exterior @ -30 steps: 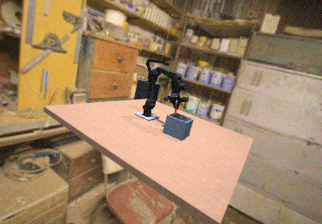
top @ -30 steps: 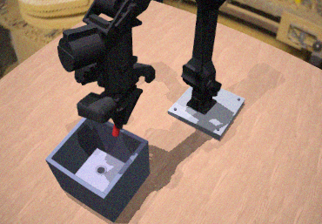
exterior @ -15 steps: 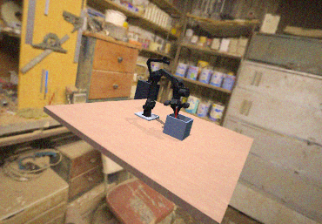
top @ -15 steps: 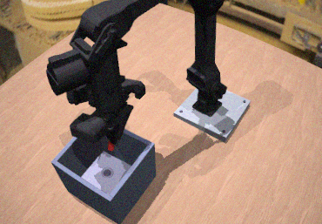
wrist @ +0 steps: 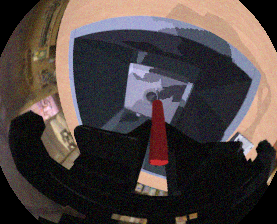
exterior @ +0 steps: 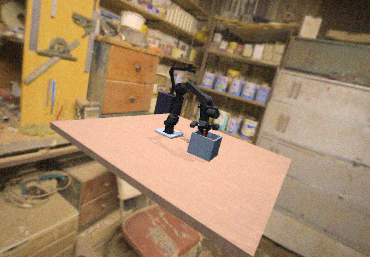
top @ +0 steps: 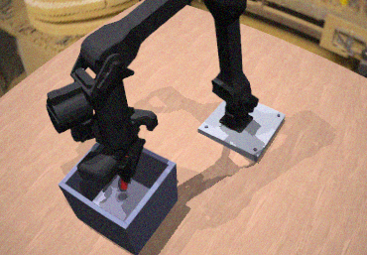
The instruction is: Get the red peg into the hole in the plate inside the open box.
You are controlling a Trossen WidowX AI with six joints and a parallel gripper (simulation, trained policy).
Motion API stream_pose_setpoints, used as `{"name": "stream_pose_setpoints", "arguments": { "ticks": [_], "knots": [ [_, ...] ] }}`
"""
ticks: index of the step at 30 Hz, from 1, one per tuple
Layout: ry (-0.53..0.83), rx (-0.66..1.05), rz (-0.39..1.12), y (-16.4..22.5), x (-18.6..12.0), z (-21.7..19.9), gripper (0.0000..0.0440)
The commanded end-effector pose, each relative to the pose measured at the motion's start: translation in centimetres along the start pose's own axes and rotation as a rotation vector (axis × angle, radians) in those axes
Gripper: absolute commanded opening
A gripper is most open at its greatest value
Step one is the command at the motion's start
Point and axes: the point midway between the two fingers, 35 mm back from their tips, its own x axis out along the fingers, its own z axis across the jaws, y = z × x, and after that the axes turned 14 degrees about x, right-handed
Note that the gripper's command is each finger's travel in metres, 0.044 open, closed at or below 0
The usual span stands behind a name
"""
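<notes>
"Pincer (top: 126, 175) (exterior: 204, 130) (wrist: 156, 124) first: apart or together?"

"Clamped on the slim, round red peg (top: 124, 185) (exterior: 204, 133) (wrist: 159, 135). Its black fingers have the peg between them, and the lower part sticks out beneath."

"Where does that put the peg?"

"Over the open, square-mouthed blue-grey box (top: 155, 209) (exterior: 202, 146) (wrist: 72, 75), with its lower end down inside the walls. The top view shows the red tip below the rim."

"Is it in the hole?"

"No. The pale square plate (top: 110, 202) (wrist: 138, 102) lies at the bottom, and its small round dark hole (top: 121, 195) (wrist: 151, 95) shows just beside the tip in the wrist view. Whether the tip touches the plate, I can't tell."

"And the arm?"

"The black jointed arm (top: 129, 36) (exterior: 200, 94) rises from a pale, flat base plate (top: 270, 122) (exterior: 161, 131), arches over, and comes down to the box. Box and base plate stand apart on the light wooden table (top: 298, 192) (exterior: 200, 179) (wrist: 96, 9)."

"Anything on the plate itself?"

"Patchy shadow, darkest to one side of the hole in the wrist view."
</notes>
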Motion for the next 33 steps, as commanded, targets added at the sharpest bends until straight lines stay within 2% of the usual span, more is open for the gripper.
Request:
{"name": "stream_pose_setpoints", "arguments": {
  "ticks": [1, 10, 20, 27, 31, 33],
  "knots": [
    [0.013, -0.03, 0.019, 0.2, 1.4, 0.3, 0.0],
    [0.032, -0.081, 0.023, 0.0, 3.6, 0.7, 0.0],
    [0.077, -0.125, 0.006, -0.5, 5.3, 0.1, 0.004],
    [0.107, -0.146, 0.001, -0.8, 6.3, -0.3, 0.0079],
    [0.124, -0.145, 0.006, -1.0, 6.8, -0.5, 0.0152],
    [0.139, -0.145, 0.007, -1.2, 6.5, -0.6, 0.0155]
  ]
}}
